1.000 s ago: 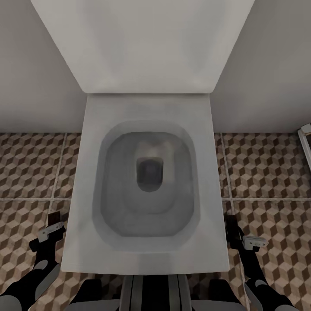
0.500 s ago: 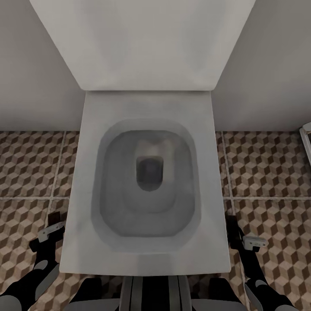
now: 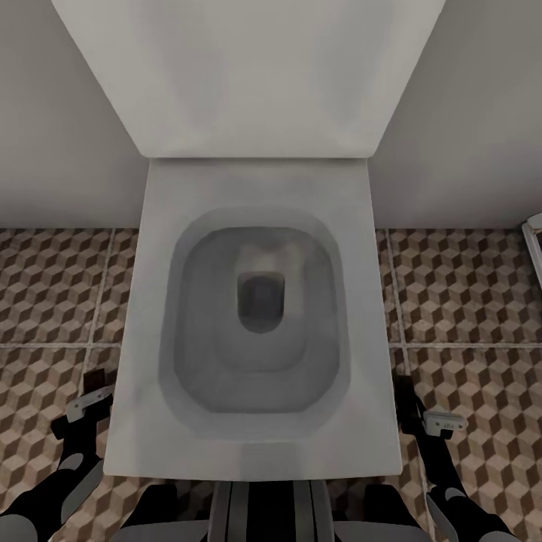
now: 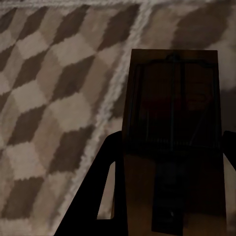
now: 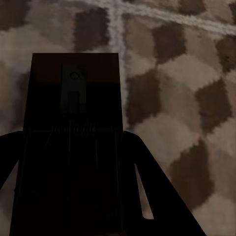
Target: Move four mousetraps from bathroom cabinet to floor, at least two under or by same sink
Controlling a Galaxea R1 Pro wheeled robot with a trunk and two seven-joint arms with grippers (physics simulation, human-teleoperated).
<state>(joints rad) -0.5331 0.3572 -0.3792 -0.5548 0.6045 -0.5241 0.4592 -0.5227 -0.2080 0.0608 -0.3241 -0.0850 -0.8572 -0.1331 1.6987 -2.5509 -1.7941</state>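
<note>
Left gripper (image 3: 94,391) sits low at the left of the head view, just beside the toilet's left edge, over the bathroom floor of brown, beige and white cube-pattern tiles with pale grout lines (image 3: 53,293). In the left wrist view it (image 4: 169,196) is clamped on a small flat rectangular tan-brown mousetrap with dark wire parts (image 4: 172,113): the board stands between the two dark fingers (image 4: 91,196), its wire bar and spring face the camera, and the tiles (image 4: 54,98) lie behind it. Whether the board touches the floor I can't tell.

Centre of the head view: a pale grey rectangular ceramic toilet with an open bowl (image 3: 252,444), its raised lid (image 3: 248,75) leaning back against a plain light grey wall (image 3: 53,150). The robot's dark trunk (image 3: 263,512) shows at the bottom edge, right against the toilet front.

Right gripper (image 3: 410,395) mirrors the left, low beside the toilet's right edge over the same tiles. In the right wrist view it (image 5: 73,196) is closed on a second mousetrap, a dark shadowed brown board with a small metal plate near its far end (image 5: 73,98), held between the fingers (image 5: 147,187) above the tiles (image 5: 182,73); contact with the floor isn't readable.

Far right edge of the head view: a sliver of a white framed object (image 3: 534,245), too cut off to identify.
</note>
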